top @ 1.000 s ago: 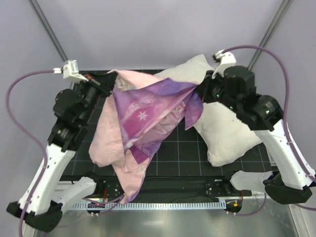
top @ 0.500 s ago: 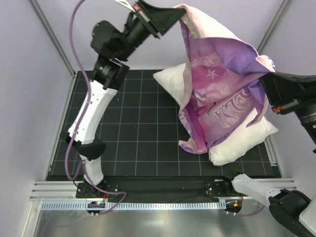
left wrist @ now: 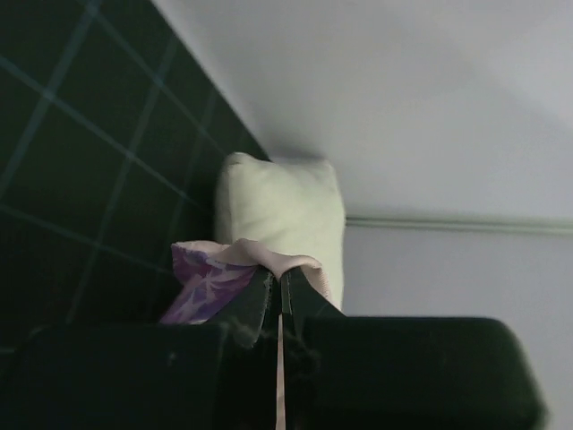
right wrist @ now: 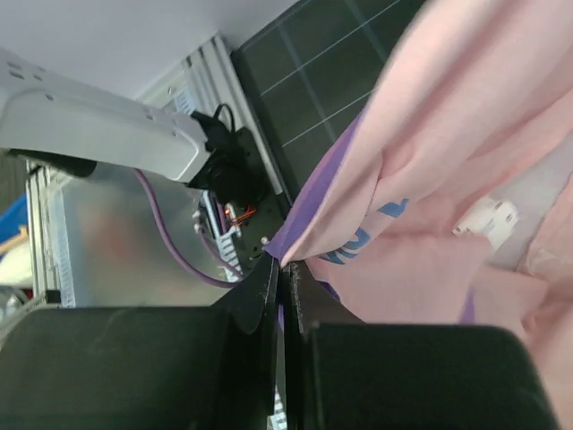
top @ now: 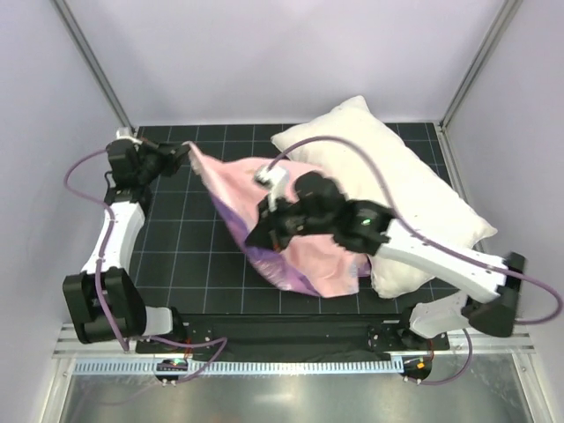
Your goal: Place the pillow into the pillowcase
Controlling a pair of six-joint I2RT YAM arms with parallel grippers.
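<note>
- Holding the pillowcase [top: 300, 256] at two places, we have both grippers pinched tight on its cloth. The left gripper [top: 185, 151] has a corner and the right gripper [top: 256, 238] has a fold of the edge.
- Between the grippers the case sags in a loose bunch, mostly showing its plain pink inside. We see no open mouth.
- The pillow [top: 397, 176] lies beyond the right gripper and to its right, wholly outside the case. The case only drapes against the pillow's near side.
- We judge the task barely begun. The opening has yet to be found and spread, then drawn over the pillow.
- Blue letters [right wrist: 358, 235] show through the pink cloth just beside the right gripper's jaws, but they are folded and we cannot read them.
- A small white patch [right wrist: 488, 219], perhaps a tag, sits farther from that gripper. Any print on it is too small to tell, and we see no brand.
</note>
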